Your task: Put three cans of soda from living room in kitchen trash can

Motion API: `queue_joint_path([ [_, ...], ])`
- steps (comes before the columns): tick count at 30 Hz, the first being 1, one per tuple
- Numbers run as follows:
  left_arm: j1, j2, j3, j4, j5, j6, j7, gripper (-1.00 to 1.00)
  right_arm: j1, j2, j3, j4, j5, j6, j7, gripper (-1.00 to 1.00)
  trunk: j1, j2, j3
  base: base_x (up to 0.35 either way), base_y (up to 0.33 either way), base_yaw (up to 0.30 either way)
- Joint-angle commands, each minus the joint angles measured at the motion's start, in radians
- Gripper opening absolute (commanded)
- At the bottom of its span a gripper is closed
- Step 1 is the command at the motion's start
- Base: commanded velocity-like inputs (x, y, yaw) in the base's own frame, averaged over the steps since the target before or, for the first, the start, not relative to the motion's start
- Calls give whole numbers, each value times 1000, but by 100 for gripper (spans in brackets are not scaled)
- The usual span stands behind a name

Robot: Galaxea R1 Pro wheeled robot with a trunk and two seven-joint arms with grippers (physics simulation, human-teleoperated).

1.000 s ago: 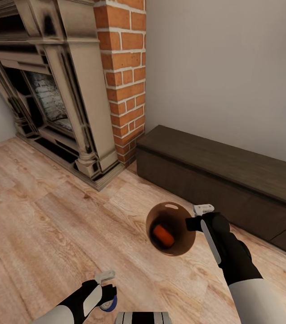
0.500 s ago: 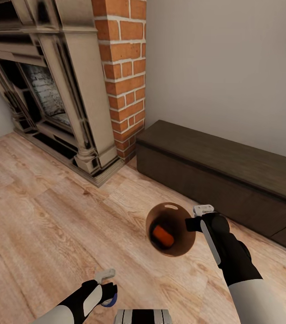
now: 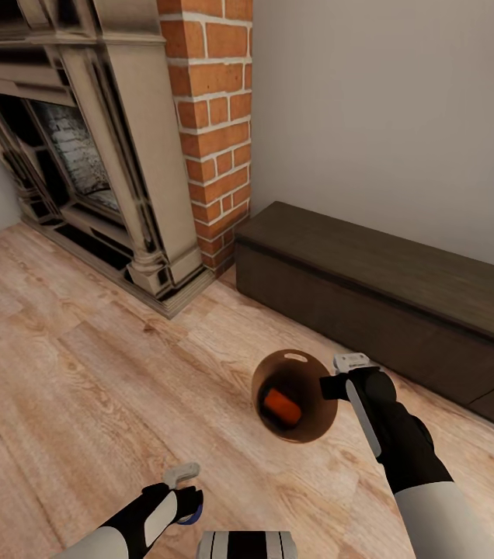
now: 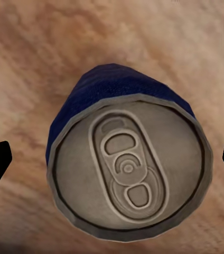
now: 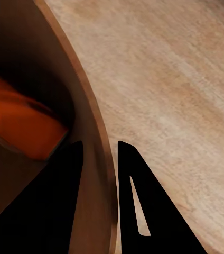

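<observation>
Head view: the right pincer [image 3: 329, 386] is gripping the trash can [image 3: 294, 394] by its rim, with 1 orange can [image 3: 282, 405] lying inside; the left pincer [image 3: 187, 505] is open above the blue can [image 3: 190, 515] on the wood floor [image 3: 68, 388].

Left wrist view: the blue can [image 4: 129, 169] sits below the pincer's tips, top facing the camera; they are not touching it. It is probably light, stiff and slick, best squeezed mid-body.

Right wrist view: the 2 fingers [image 5: 138, 211] are straddling the trash can wall [image 5: 93, 174], nearly closed on it.

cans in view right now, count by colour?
Orange can, lying inside the trash can held by the right gripper: 1
Dark blue can, on the floor under the open left gripper: 1
Total: 2
</observation>
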Motion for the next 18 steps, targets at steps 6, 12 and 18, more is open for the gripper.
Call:
queue_joint_path([
  [6, 0, 0, -3, 0, 0, -13, 0, 100, 4, 0, 1, -1, -17, 0, 3, -100, 1, -1, -8, 0, 0, 0],
  [12, 0, 0, -11, 0, 0, -17, -1, 100, 5, 3, 1, -1, -17, 0, 3, -100, 1, -1, -12, 0, 0, 0],
  [18, 0, -1, -18, 0, 0, -18, -12, 100, 6, 4, 1, -1, -17, 0, 3, -100, 2, -1, -19, 0, 0, 0],
])
